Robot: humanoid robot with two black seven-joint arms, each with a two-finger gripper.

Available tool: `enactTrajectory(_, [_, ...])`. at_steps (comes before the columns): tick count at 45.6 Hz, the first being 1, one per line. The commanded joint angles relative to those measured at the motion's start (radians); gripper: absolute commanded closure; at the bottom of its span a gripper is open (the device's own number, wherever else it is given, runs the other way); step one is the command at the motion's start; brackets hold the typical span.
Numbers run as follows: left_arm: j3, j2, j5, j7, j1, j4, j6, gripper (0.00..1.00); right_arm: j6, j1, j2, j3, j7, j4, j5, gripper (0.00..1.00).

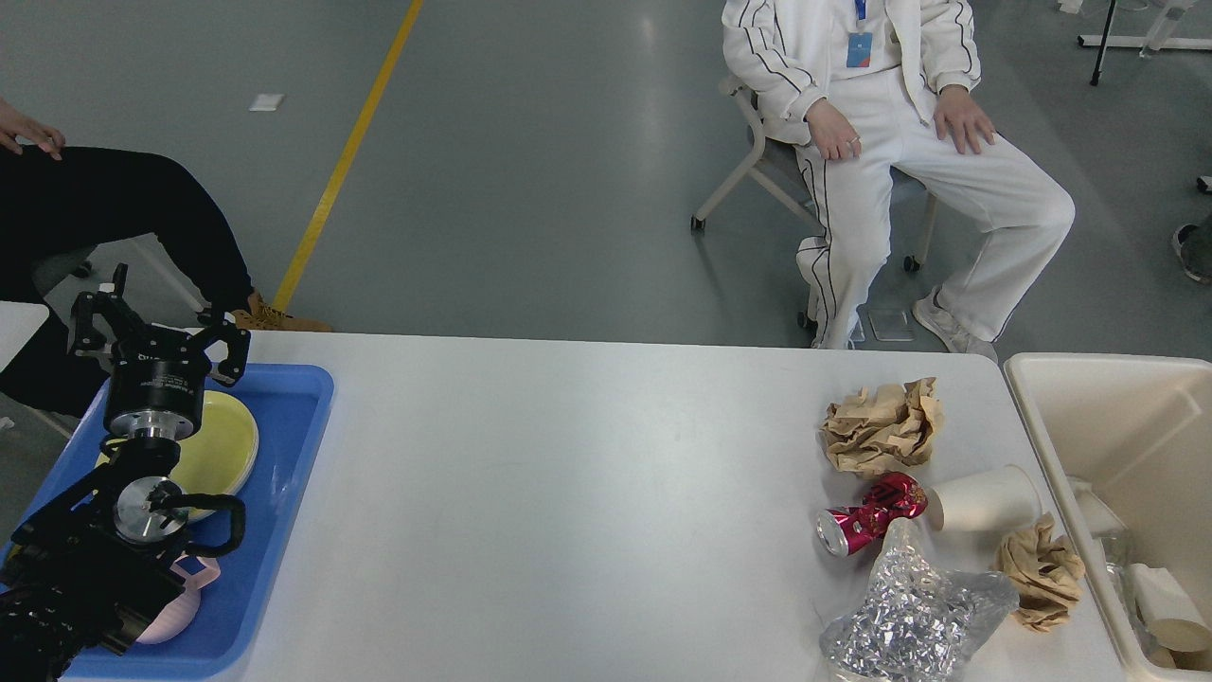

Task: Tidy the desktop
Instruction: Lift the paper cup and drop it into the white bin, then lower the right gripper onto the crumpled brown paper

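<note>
Head view looks down on the desktop (pixel 568 511), which fills the lower half from about 9 o'clock across to 3 o'clock, white and matte.

Over at 9 o'clock the left gripper (pixel 156 317) stands above the blue tray (pixel 284 474), its two fingers spread wide with nothing between them. It sits high over the tray's far end, above the yellow plates (pixel 222 445) stacked inside. It does not touch the stack. A pink dish (pixel 180 606) peeks out from under the arm at 8 o'clock, mostly hidden.

The right gripper is nowhere in the picture.

Down at 4 o'clock the litter is bunched together on the desktop. A big crumpled brown paper (pixel 882 426) lies farthest from me. Just beside it, toward me, a crushed red can (pixel 871 514) rests on its side, and a white paper cup (pixel 985 497) lies tipped over, its base close against the can. A smaller brown paper wad (pixel 1042 573) sits near the table's right edge. A crinkled silver foil bag (pixel 914 616) is nearest me, its top overlapping the can.

At 3 o'clock the cream bin (pixel 1060 417) butts against the desktop's right end. Inside, at its near corner, lies another white cup (pixel 1165 606), with some clear plastic beside it.
</note>
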Motion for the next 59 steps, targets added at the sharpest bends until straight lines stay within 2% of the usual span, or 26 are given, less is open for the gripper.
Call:
enactTrajectory(1, [0.000, 0.000, 0.001, 0.000, 0.000, 0.000, 0.000, 0.04, 0.002, 0.073, 0.043, -0.003, -0.002, 0.008, -0.005, 0.00])
enactTrajectory(9, [0.000, 0.000, 0.001, 0.000, 0.000, 0.000, 0.000, 0.04, 0.013, 0.332, 0.127, -0.133, -0.009, 0.057, -0.119, 0.00])
enactTrajectory(16, [0.000, 0.000, -0.001, 0.000, 0.000, 0.000, 0.000, 0.04, 0.033, 0.575, 0.242, -0.285, -0.011, 0.192, -0.218, 0.00])
enactTrajectory(24, [0.000, 0.000, -0.001, 0.000, 0.000, 0.000, 0.000, 0.04, 0.126, 0.843, 0.414, -0.464, -0.011, 0.358, -0.248, 0.00])
enactTrajectory(27, [0.000, 0.000, -0.001, 0.000, 0.000, 0.000, 0.000, 0.04, 0.200, 0.935, 0.461, -0.484, -0.011, 0.422, -0.248, 0.00])
enactTrajectory(35, [0.000, 0.000, -0.001, 0.000, 0.000, 0.000, 0.000, 0.04, 0.497, 1.170, 0.570, -0.491, -0.005, 0.507, -0.248, 0.00])
enactTrajectory(40, [0.000, 0.000, -0.001, 0.000, 0.000, 0.000, 0.000, 0.04, 0.557, 1.278, 0.612, -0.489, -0.008, 0.559, -0.248, 0.00])
enactTrajectory(48, [0.000, -0.001, -0.001, 0.000, 0.000, 0.000, 0.000, 0.04, 0.513, 1.221, 0.618, -0.495, -0.012, 0.545, -0.256, 0.00])
enactTrajectory(59, [0.000, 0.000, -0.001, 0.000, 0.000, 0.000, 0.000, 0.04, 0.266, 0.833, 0.537, -0.553, -0.012, 0.469, -0.258, 0.00])
